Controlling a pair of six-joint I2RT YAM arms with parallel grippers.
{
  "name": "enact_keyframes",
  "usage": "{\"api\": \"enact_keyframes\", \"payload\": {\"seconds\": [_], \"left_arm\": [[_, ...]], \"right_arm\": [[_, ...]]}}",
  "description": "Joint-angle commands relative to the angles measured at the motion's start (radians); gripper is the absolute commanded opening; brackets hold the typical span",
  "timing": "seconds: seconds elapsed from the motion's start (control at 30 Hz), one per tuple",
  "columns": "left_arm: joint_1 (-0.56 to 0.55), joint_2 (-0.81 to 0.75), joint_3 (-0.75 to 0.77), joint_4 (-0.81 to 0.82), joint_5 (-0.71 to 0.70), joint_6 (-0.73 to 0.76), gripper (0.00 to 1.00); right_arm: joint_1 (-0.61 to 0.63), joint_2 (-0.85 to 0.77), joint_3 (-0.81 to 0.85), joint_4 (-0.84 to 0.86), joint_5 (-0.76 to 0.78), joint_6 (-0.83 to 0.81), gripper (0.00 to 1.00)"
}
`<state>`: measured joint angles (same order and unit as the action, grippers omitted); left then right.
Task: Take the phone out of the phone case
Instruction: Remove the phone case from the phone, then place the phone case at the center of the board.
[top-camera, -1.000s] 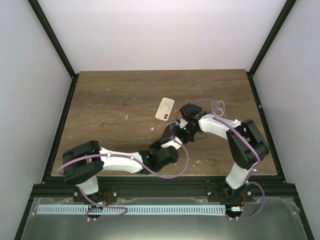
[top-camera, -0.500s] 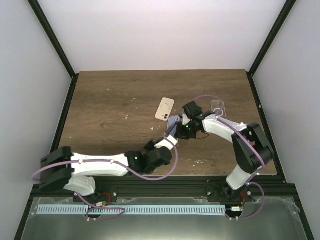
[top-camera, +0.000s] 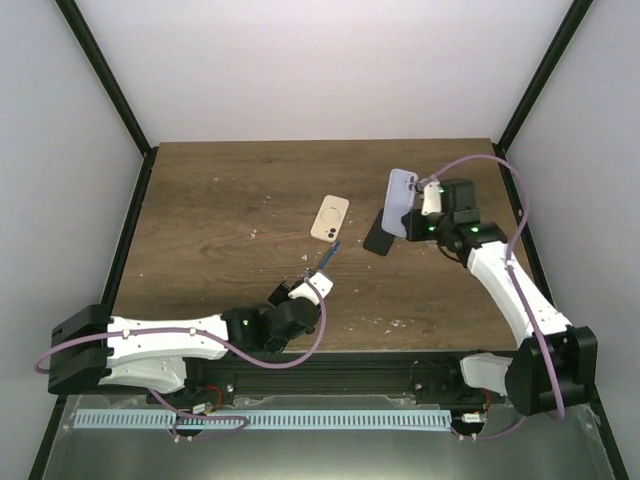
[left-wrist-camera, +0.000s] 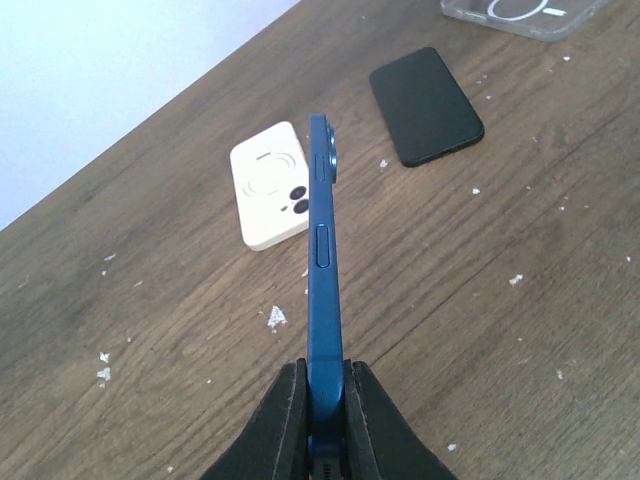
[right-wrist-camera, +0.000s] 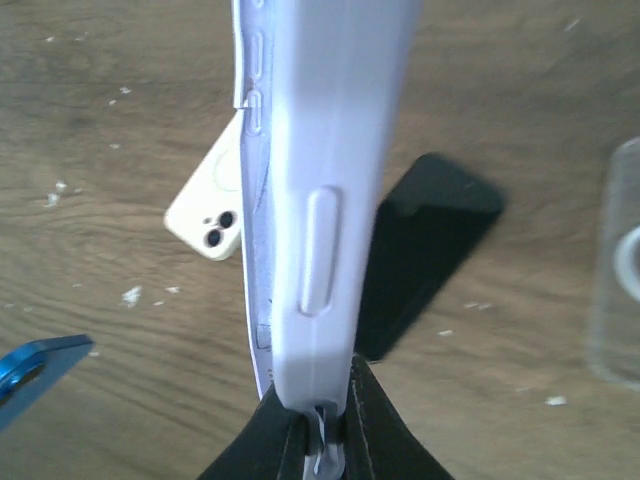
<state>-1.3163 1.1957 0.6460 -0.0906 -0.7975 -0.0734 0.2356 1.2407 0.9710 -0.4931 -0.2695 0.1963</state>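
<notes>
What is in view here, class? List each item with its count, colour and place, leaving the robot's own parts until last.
phone: one, blue, held up on edge
phone case: one, pale lilac, held up at the right
cream phone: one, cream, flat mid-table
black slab: one, black, flat, right of the cream phone
clear case: one, transparent, flat near the black slab
table: one, brown wood
left gripper: one, black, shut on the phone
right gripper: one, black, shut on the phone case
</notes>
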Motion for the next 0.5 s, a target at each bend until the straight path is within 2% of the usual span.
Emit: {"api": "enact_keyframes", "payload": {"seconds": [0.0,0.07,0.2,0.33,0.47], "left_arm": [[-0.006,-0.001,-0.011,0.093,0.010,0.023,0.00],[-0.007,-0.021,-0.037,0.130,0.025,0.026,0.00],[-0.008,-0.042,-0.061,0.163,0.036,0.021,0.00],[-0.008,-0.034,-0.062,0.173,0.060,0.029,0.00],[-0.009,-0.026,-0.064,0.179,0.078,0.024,0.00]], "right_arm": [[-0.159,-0.056,0.055,-0.052,-0.064,-0.352,0.01],[-0.230,-0.038,0.085,-0.122,-0.135,-0.518,0.01],[-0.307,0.058,0.147,-0.266,-0.081,-0.693,0.01],[-0.370,0.151,0.198,-0.406,-0.082,-0.742,0.01],[-0.442,0.174,0.152,-0.379,-0.008,-0.736,0.01]]}}
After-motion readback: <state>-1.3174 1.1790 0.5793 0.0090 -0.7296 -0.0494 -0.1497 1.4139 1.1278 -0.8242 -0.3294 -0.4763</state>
